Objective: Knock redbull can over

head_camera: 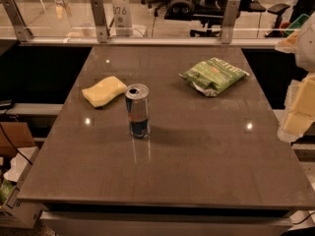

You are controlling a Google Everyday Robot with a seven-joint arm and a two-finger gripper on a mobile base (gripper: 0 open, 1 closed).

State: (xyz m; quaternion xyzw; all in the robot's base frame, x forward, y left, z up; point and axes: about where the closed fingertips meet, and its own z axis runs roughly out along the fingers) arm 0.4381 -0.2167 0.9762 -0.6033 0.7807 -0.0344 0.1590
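The redbull can (138,111) stands upright near the middle of the brown table (197,171), a little left of centre. It is slim, silver and blue, with a silver pull-tab top. My gripper (298,113) shows as a pale cream shape at the far right edge of the camera view, level with the table's right side. It is well to the right of the can and apart from it.
A yellow sponge (104,91) lies just behind and left of the can. A green snack bag (214,75) lies at the back right. A glass railing with metal posts (99,19) runs behind the table. Boxes (12,181) stand at the left.
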